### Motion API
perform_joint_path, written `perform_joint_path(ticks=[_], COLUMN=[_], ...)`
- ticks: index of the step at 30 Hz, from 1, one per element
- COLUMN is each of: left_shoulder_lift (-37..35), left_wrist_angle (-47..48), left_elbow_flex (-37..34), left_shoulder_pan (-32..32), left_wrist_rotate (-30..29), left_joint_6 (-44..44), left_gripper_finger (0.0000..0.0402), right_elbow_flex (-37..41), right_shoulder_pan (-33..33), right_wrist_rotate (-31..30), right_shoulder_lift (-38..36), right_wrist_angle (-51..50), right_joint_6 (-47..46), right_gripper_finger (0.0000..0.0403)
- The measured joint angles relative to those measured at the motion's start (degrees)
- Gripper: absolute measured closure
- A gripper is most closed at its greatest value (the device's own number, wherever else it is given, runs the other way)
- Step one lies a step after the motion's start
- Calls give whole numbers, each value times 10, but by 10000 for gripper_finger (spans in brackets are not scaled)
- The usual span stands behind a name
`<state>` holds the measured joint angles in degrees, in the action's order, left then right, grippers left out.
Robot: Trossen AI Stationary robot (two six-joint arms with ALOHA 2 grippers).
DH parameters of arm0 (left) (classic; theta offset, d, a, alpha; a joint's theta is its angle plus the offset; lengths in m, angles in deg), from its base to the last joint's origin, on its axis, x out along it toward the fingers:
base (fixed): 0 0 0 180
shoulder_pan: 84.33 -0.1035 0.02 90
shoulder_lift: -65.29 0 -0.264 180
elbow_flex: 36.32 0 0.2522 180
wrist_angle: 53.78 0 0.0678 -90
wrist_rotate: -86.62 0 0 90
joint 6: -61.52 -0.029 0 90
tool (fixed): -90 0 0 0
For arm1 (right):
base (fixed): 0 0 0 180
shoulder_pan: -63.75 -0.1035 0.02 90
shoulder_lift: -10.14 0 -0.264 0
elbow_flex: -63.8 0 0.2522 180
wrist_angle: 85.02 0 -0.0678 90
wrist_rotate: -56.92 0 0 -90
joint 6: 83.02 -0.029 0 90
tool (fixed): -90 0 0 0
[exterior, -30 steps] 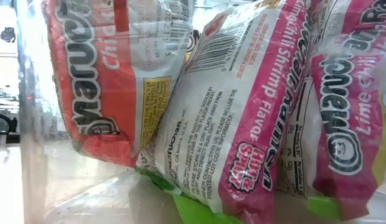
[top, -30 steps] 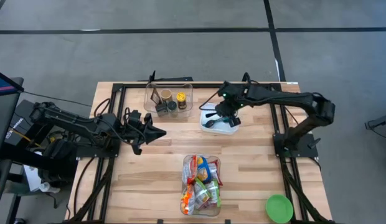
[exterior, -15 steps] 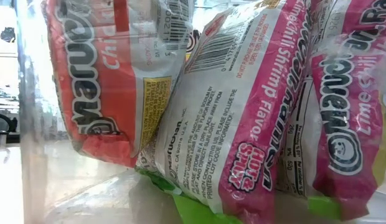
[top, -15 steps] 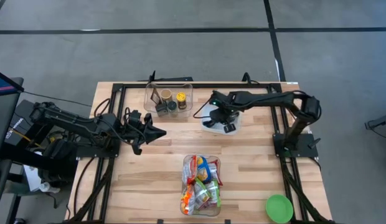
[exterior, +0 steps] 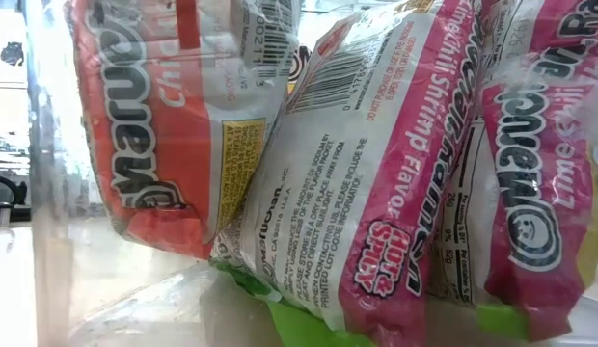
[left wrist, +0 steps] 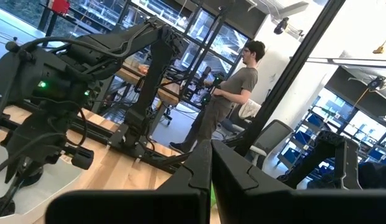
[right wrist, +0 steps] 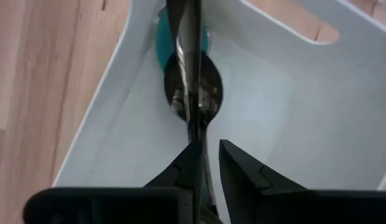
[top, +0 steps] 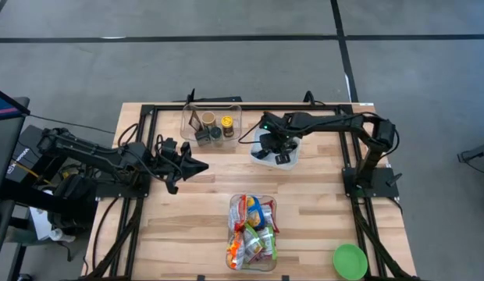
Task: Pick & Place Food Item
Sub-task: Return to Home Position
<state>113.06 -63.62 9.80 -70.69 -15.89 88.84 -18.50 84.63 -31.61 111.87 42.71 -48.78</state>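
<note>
Wooden tabletop (top: 320,222) under both my arms. From overhead, my right pincer (top: 276,150) is reaching over the white bin (top: 293,161) in the upper middle of the table, and my wrist covers most of that bin.

My right wrist camera shows what the overhead hides. The black spoon (right wrist: 193,90) lies inside the white bin (right wrist: 274,112), its bowl end over a teal piece (right wrist: 160,37). The handle runs back toward my right pincer (right wrist: 209,146). The fingers there stand a narrow gap apart and the handle passes close by one of them; I cannot tell whether they touch.

My left pincer (top: 201,165) sits on the left side of the table, pointing across it, well apart from every bin. On its own camera the left pincer (left wrist: 211,149) is pressed together tip to tip. Beyond it I can see my right arm (left wrist: 137,43) bent over the white bin (left wrist: 18,186). A person (left wrist: 221,93) is standing out in the room, and only this view catches that.

Lower middle of the overhead view: the bottom clear bin (top: 273,204) is stuffed with noodle packs (top: 250,234), just a jumble of colour from above. The low camera, right up against the clear wall, shows an orange pack (exterior: 164,116) leaning against a pink-and-white pack (exterior: 376,193).

The upper clear bin (top: 237,117), holding jars (top: 227,125), sits just beside the white bin. A green bowl (top: 350,261) is at the table's lower right corner.
</note>
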Motion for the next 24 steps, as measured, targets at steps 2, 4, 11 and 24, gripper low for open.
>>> perform_joint_path(ticks=[2,4,11,24], left_shoulder_lift=[0,0,0,0], left_wrist_angle=[0,0,0,0], left_elbow_flex=[0,0,0,0], left_shoulder_pan=[0,0,0,0], left_wrist_rotate=[0,0,0,3], left_joint_6=[0,0,0,0], left_gripper_finger=[402,402,402,402], right_elbow_flex=[0,0,0,0], right_shoulder_pan=[2,2,3,1], right_wrist_rotate=[0,0,0,7], right_shoulder_lift=[0,0,-19,-233], right_wrist_angle=[-3,-4,-24,-44], right_joint_6=[0,0,25,-30], right_gripper_finger=[353,345,322,322])
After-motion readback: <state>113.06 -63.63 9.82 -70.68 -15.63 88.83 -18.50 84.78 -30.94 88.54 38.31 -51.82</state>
